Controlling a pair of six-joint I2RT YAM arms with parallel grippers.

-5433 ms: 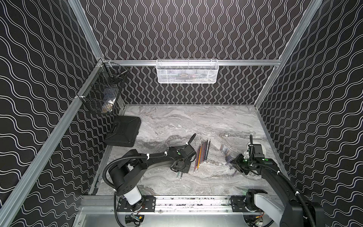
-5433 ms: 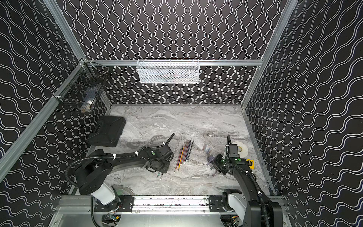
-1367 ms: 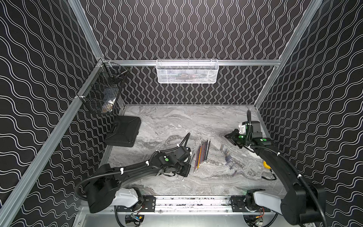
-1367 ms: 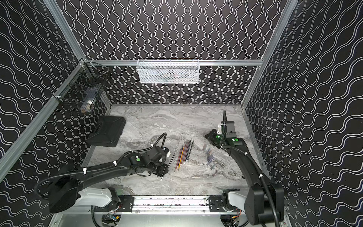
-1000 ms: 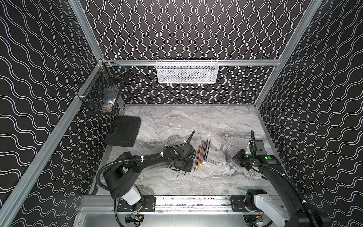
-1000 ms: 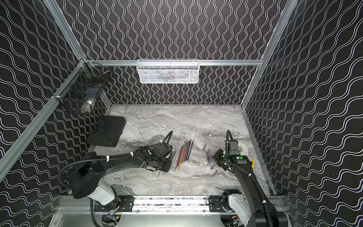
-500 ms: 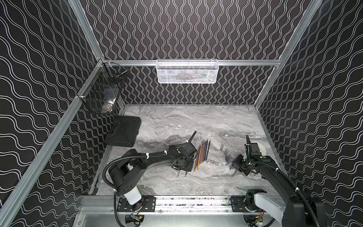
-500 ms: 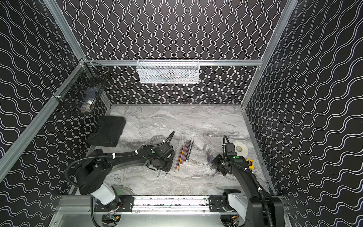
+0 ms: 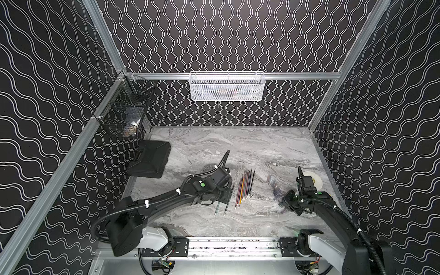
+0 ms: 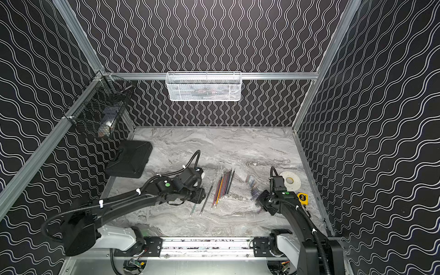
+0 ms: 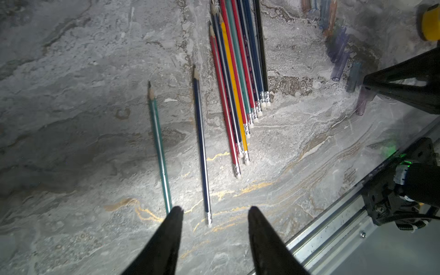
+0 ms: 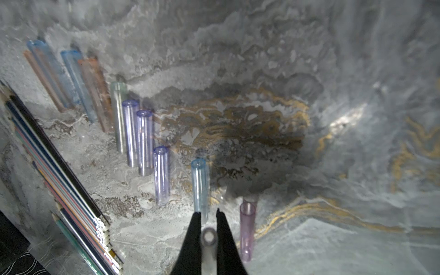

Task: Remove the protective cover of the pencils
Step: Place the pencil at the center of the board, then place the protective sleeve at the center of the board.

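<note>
We see left gripper (image 11: 215, 209) spread wide, empty, over two loose pencils (image 11: 202, 142) just beside the pencils (image 9: 245, 188) bundled on the worktop (image 9: 214, 142); right gripper (image 12: 208, 212) pinches a clear cap (image 12: 208, 235), other caps (image 12: 145, 142) beyond it, near that bundle.

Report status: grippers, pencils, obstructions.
Left gripper open over navy pencil, eraser end. Right gripper shut on clear cap. Pencils flat on table, visible tips bare. Loose caps beside them; nothing blocking.

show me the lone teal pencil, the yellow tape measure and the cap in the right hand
teal pencil (image 11: 159, 147): left wrist view, mid-shaft
yellow tape measure (image 10: 302, 198): in a top view, yellow case
clear cap (image 12: 209, 258): right wrist view, tube body behind the open rim
</note>
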